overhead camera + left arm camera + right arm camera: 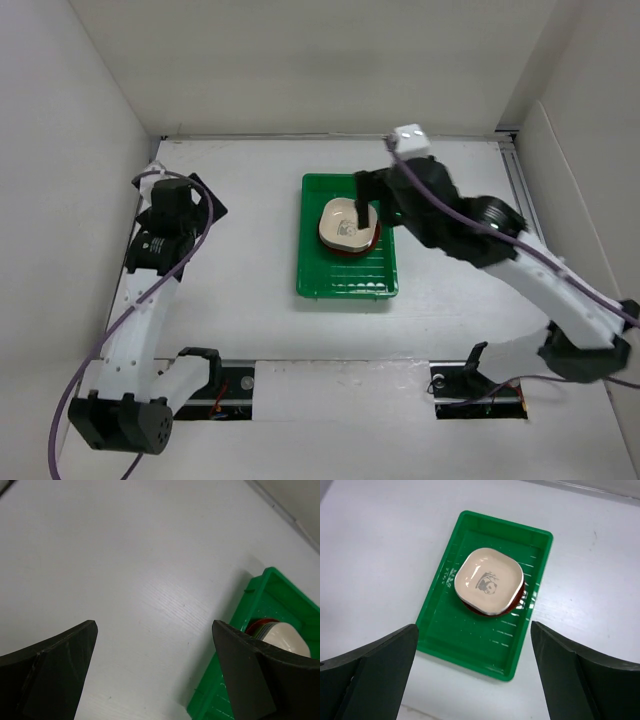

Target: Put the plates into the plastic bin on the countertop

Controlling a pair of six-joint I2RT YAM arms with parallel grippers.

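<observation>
The green plastic bin lies in the middle of the white countertop. A stack of plates sits in its far half. A cream rounded-square dish with a panda mark is on top, and a red-brown plate's edge shows beneath; the edges of others show between them. My right gripper hangs open and empty above the stack. In the right wrist view it looks down on the dish and the bin. My left gripper is open and empty over bare countertop left of the bin.
White walls close in the countertop at the left, back and right. A rail runs along the right edge. The two arm bases stand at the near edge. The bin's near half holds nothing.
</observation>
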